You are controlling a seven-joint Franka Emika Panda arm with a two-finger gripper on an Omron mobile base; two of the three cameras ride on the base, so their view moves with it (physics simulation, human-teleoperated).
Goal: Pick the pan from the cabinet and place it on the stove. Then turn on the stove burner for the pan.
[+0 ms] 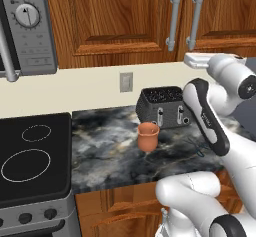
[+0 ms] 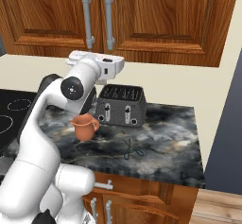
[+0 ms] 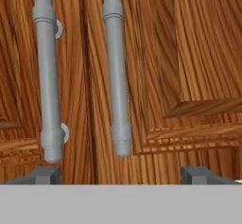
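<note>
Arm raised and folded, hand level, jaws wide open.

The arm (image 1: 210,116) rises from the white base link at the lower right of the left base view, folds back through a dark-jointed elbow, then reaches up and forward; the wrist sits at the top with the white hand pointing away from the cameras. The right base view shows the same fold from the other side: shoulder low, elbow joint facing the camera, hand horizontal at the top. Gripper (image 3: 120,175): in the hand view both dark fingertips (image 3: 43,175) stand far apart at the bottom corners, nothing between them, touching nothing.
</note>
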